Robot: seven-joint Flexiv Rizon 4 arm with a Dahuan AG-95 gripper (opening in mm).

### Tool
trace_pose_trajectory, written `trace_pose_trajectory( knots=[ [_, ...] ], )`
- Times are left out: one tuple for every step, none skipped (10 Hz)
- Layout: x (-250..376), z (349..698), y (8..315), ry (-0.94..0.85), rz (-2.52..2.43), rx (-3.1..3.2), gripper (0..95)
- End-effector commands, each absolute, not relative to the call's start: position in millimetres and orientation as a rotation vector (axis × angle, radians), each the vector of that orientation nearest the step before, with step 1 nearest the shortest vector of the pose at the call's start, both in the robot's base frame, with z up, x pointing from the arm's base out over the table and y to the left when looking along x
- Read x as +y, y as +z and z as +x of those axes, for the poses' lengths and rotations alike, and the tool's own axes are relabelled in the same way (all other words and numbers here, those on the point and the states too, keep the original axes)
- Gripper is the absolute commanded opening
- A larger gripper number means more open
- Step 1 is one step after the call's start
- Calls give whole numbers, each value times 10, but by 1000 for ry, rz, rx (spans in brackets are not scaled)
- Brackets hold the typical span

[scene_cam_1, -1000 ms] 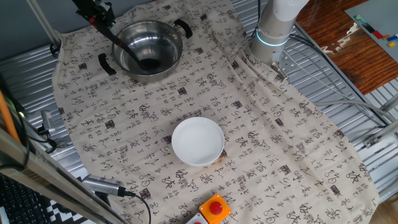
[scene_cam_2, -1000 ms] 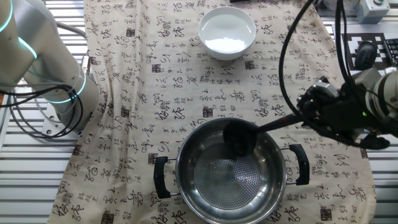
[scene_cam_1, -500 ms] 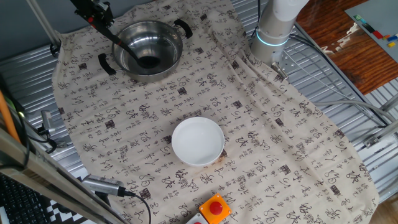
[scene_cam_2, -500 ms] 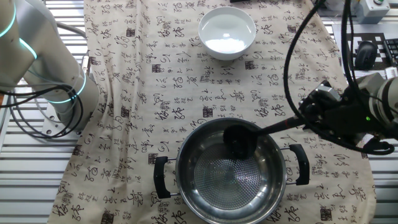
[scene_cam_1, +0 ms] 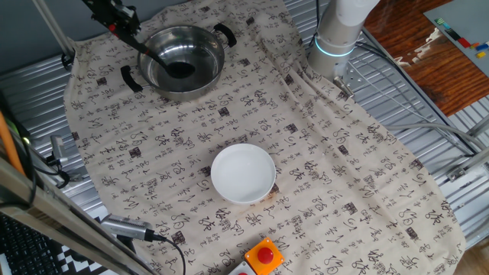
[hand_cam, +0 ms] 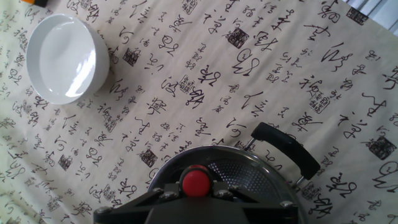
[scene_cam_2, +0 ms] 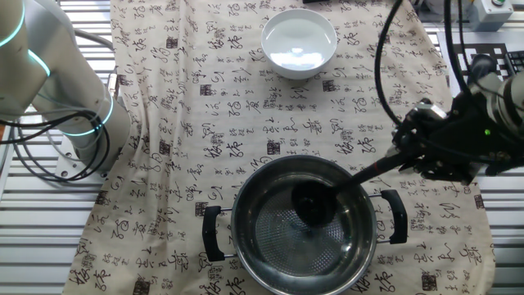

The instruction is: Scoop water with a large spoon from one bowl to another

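Holding the ladle (scene_cam_2: 315, 199) by its handle, the tool (scene_cam_2: 438, 147) keeps the scoop inside the pot (scene_cam_2: 304, 226); the delivery looks under way, while the bowl (scene_cam_2: 299, 41) across the tabletop holds more water.

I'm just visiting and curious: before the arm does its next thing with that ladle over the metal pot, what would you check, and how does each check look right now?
1. Ladle held firmly: ok. The gripper is shut on the ladle handle; its red tip shows in the hand view.
2. Scoop inside the steel pot: ok, it sits within the rim in both fixed views.
3. Water fully poured out of the scoop: cannot tell.
4. Pot upright on the cloth: ok.
5. White bowl upright and still holding water for another scoop: ok, water shows in it.
6. Path between pot and bowl free of objects: ok, only cloth lies between them.
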State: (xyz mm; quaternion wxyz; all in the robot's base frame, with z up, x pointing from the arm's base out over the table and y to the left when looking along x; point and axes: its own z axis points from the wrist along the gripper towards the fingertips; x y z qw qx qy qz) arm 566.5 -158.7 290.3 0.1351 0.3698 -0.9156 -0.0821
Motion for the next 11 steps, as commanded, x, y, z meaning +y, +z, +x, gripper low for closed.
trace_pose_trajectory(
  knots=[
    [-1598, 5673, 2902, -187, 1095, -2630, 0],
    [-1604, 5677, 2893, -179, 1096, -2629, 0],
    [-1614, 5683, 2878, -179, 1096, -2630, 0],
    [-1618, 5685, 2870, -184, 1094, -2634, 0],
    [-1618, 5686, 2870, -185, 1093, -2635, 0],
    [-1618, 5686, 2870, -195, 1092, -2638, 0],
    [-1613, 5682, 2879, -214, 1091, -2643, 0],
    [-1608, 5679, 2886, -253, 1085, -2653, 0],
    [-1608, 5679, 2886, -283, 1076, -2663, 0],
    [-1608, 5679, 2886, -348, 1056, -2686, 0],
    [-1608, 5679, 2886, -365, 1053, -2690, 0]
  ],
)
